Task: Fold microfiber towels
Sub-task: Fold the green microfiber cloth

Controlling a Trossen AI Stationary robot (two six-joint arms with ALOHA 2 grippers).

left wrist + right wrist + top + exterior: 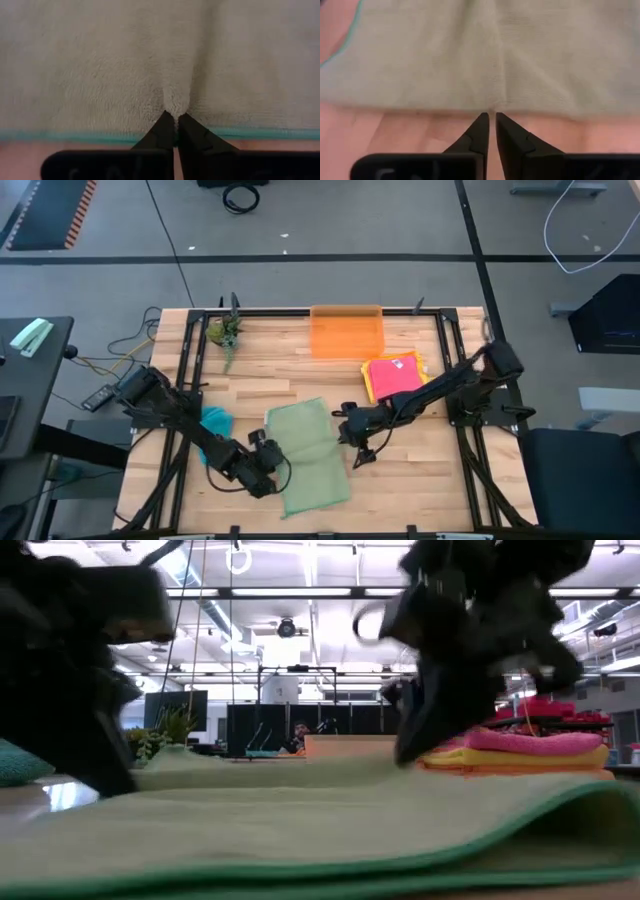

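Lying crumpled near the desk's left edge: a teal towel [215, 420], set aside, probably waiting its turn.

Reaching in from the left edge toward the front: the left gripper [268, 465], jaws pressed together and pinching the left hem of the sage green towel [310, 455]. In the left wrist view, cloth puckering into a small ridge right at the fingertips [167, 131], teal-stitched hem [75, 135] running just beside them. Gripping at the edge, likely so the side can be lifted and carried across for a fold.

Spreading flat across the front middle of the desk [420, 470]: that same green towel, slightly skewed, near edge curling up a little in the low view. Lying in two layers with a fold along its right side, so apparently already folded in half.

Reaching in from the right edge: the right gripper [352, 442], at the towel's right folded edge. Jaws nearly together in the right wrist view, tips [481, 125] meeting the cloth's border, with a faint crease fanning from them; probably nipping the fold, though the bite looks thin.

Standing at the middle of the back edge: a translucent orange bin [346, 332]. Resting toward the back right corner: a stack of folded towels [396, 375], pink on top, yellow and orange beneath, seemingly parked clear of the working area.
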